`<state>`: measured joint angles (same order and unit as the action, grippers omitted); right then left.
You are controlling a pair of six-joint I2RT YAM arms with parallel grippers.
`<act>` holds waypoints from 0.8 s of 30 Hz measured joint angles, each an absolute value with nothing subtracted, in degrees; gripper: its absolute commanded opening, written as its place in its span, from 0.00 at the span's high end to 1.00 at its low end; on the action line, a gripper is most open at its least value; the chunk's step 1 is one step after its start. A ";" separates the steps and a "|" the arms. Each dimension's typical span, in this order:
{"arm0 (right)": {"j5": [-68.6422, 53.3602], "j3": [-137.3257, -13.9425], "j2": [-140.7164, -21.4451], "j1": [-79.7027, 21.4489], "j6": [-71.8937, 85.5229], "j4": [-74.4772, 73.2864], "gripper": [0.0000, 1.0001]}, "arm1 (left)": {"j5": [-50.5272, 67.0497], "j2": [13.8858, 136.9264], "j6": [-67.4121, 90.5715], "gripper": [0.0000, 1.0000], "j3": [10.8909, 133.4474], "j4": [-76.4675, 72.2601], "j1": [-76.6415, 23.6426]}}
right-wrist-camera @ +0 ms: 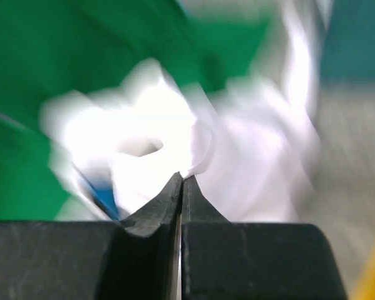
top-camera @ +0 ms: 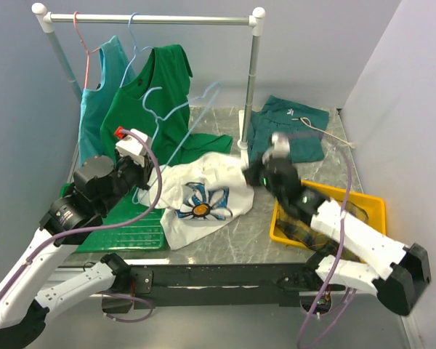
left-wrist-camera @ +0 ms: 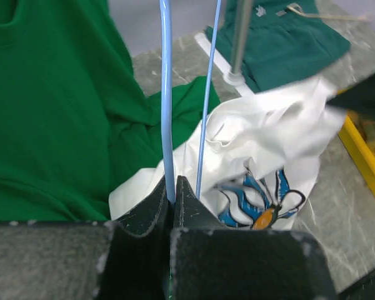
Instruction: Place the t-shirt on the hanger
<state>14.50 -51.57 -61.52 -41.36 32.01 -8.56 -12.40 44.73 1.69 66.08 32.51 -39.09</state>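
The white t-shirt with its blue and yellow flower print lies crumpled on the table in front of the rack. My left gripper is shut on the thin light-blue hanger, which slants up to the right above the shirt's left side. In the left wrist view the hanger wire rises straight from between the shut fingertips of that gripper, with the t-shirt just beyond. My right gripper is shut on the t-shirt's right edge. Its wrist view is blurred but shows white t-shirt cloth pinched at the right gripper's tips.
A white-tube clothes rack stands at the back, carrying a pink-red hanger with a teal shirt and a blue hanger with a green shirt. Another teal garment lies back right. A yellow tray sits under my right arm, and a green basket lies front left.
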 measured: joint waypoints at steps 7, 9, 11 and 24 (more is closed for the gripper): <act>12.51 -23.97 -54.96 -41.36 38.94 -12.45 0.45 | -3.95 45.15 -4.95 0.99 65.32 35.90 -39.57; 12.49 -23.55 -52.62 -41.36 40.14 -12.78 0.42 | -4.36 45.23 -6.79 0.99 64.36 36.40 -40.40; 12.95 -23.79 -49.47 -41.36 40.91 -12.43 0.41 | -4.36 45.17 -8.49 0.99 63.05 36.77 -41.08; 15.35 -32.38 -61.04 -41.21 42.41 -10.66 0.45 | -1.30 38.48 -18.06 0.99 55.94 38.92 -41.43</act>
<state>15.35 -32.38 -61.04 -41.21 42.41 -10.66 -1.30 38.48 -18.06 55.94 38.92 -41.43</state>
